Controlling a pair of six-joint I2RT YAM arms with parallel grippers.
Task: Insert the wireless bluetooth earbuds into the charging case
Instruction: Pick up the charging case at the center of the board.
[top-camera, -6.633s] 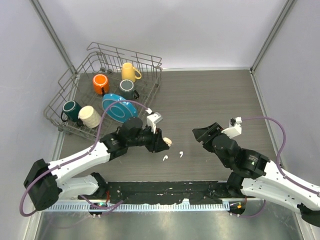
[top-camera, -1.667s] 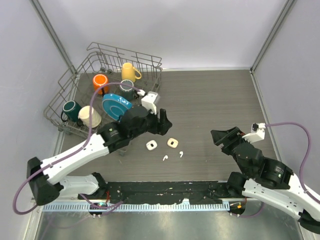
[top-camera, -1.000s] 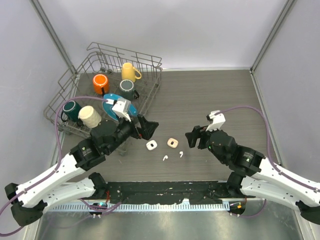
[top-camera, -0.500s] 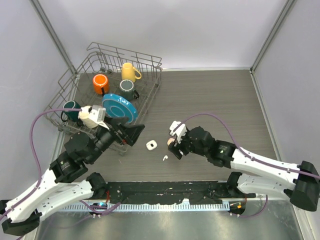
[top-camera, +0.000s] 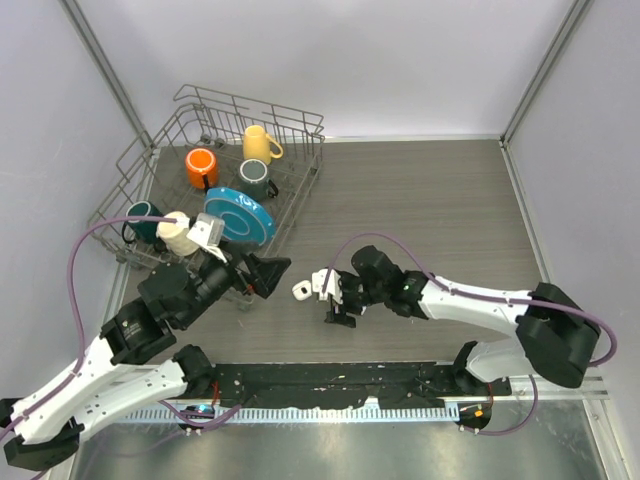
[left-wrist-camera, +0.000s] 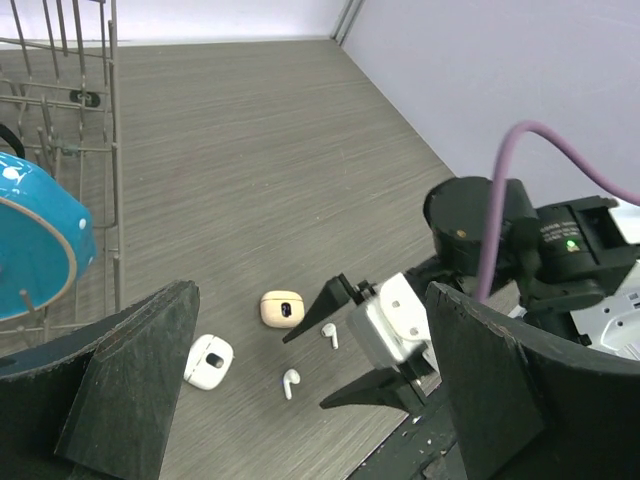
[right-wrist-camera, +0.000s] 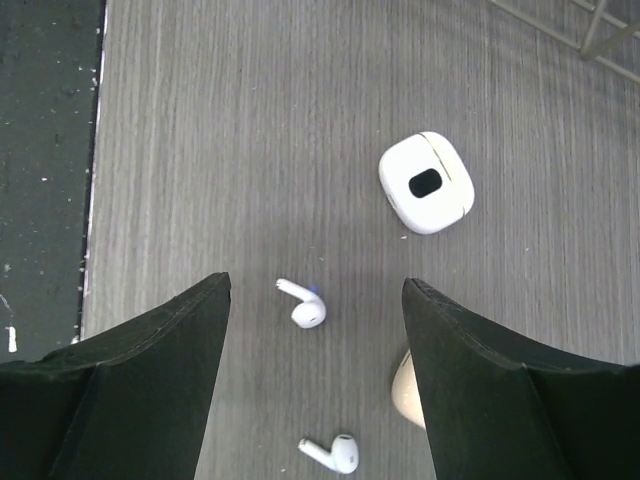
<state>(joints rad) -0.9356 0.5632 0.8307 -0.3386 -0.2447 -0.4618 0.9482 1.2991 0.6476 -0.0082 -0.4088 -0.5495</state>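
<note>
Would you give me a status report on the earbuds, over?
Both open: right hand above the two earbuds, left hand near the dish rack. Earbuds loose on the table, white case and beige case beside them. Nothing in the way.

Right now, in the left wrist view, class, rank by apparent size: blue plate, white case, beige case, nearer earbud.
1. blue plate, largest though cropped.
2. white case and beige case: about alike.
3. nearer earbud.

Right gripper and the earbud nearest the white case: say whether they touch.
Apart. The right wrist view shows bare table between that earbud and both open jaws of the right gripper.
</note>
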